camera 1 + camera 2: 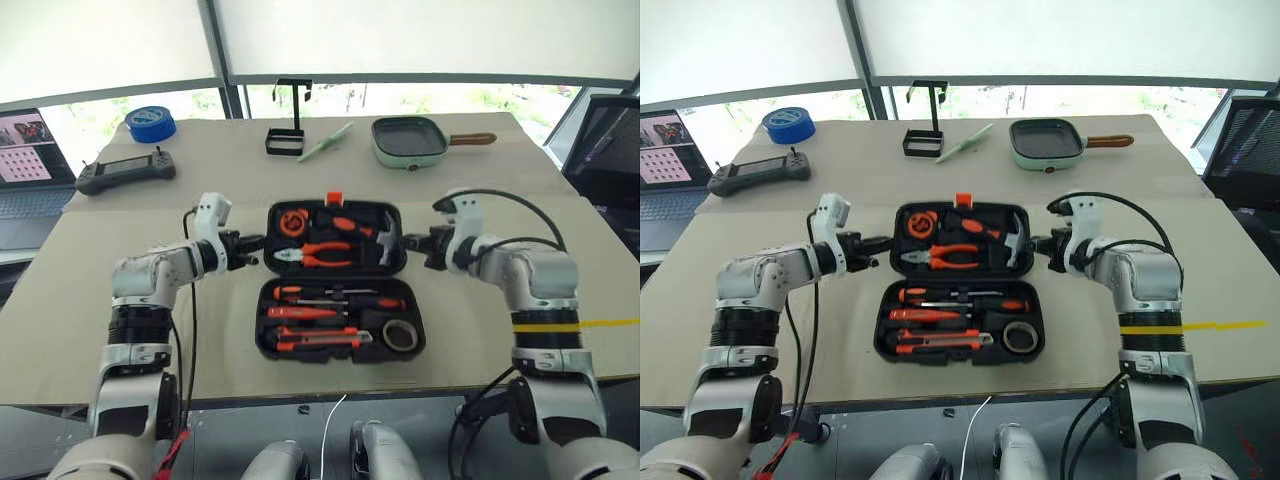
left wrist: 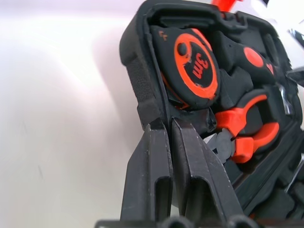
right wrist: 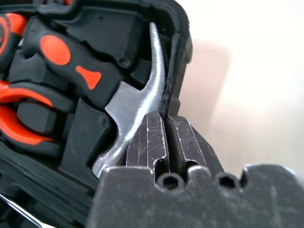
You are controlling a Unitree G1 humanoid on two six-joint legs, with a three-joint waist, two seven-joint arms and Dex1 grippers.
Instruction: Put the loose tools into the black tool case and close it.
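1. The black tool case (image 1: pixel 335 280) lies open on the tan table (image 1: pixel 100 290), in the middle between the two arms, its lid half on the far side and its base half on the near side.
2. The left gripper (image 1: pixel 255 247) is at the left edge of the lid half, its fingers (image 2: pixel 152 180) pinched together on the lid's rim.
3. The right gripper (image 1: pixel 412 240) is at the right edge of the lid half, fingers (image 3: pixel 154 137) clamped on that rim just beside the hammer (image 3: pixel 137 109).
4. In the lid half sit a tape measure (image 2: pixel 194 66), pliers (image 1: pixel 318 254) and the hammer.
5. In the base half lie two screwdrivers (image 1: pixel 335 297), a slim orange tester (image 1: pixel 300 313), a utility knife (image 1: pixel 320 340) and a small dark tape roll (image 1: pixel 400 335).
6. Further back on the table stand a blue tape roll (image 1: pixel 151 123), a black wire stand (image 1: pixel 288 125), a green pan (image 1: pixel 410 140) and a handheld controller (image 1: pixel 125 173).
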